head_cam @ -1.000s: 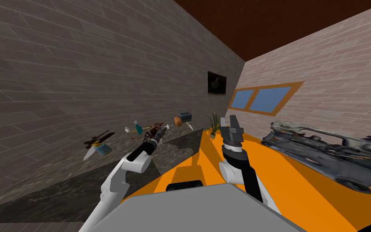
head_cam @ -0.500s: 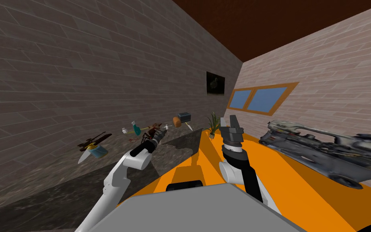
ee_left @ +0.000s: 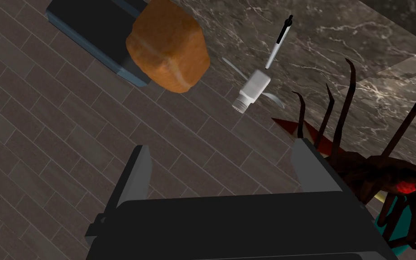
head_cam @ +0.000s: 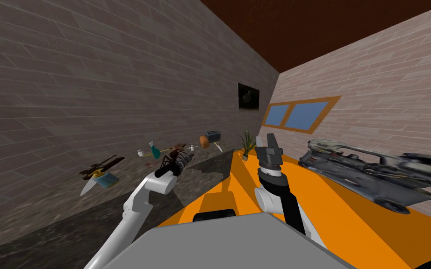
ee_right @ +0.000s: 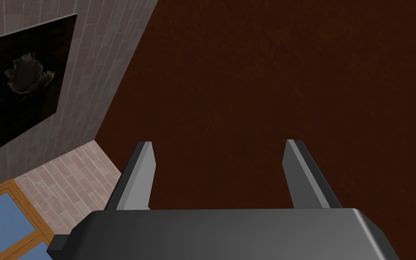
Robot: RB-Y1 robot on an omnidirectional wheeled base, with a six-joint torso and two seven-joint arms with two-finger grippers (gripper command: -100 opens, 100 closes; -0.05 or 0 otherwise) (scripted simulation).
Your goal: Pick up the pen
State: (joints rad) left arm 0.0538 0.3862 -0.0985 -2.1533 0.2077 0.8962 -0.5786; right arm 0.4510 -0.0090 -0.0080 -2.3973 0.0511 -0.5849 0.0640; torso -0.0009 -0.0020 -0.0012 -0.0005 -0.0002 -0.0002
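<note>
Dark marbled desk (ee_left: pixel 351 40) running along a grey brick wall (ee_left: pixel 44 135). Pen (ee_left: pixel 278 43), white barrel with black clip end, lies flat on the desk, well ahead of my left fingers (ee_left: pixel 311 167) and outside their gap. Its white end points at a small white bottle (ee_left: pixel 251 91) lying just beside it, between pen and fingers; can't tell if they touch. Brown bread loaf (ee_left: pixel 168 45) is near the bottle, against a dark box (ee_left: pixel 94 27). A dark red spider-like thing (ee_left: pixel 374 169) sits right beside one left finger. Left fingers are spread wide, nothing held. Right fingers (ee_right: pixel 137 180) are also spread wide and empty, arm raised over the orange surface (head_cam: pixel 350 210).
</note>
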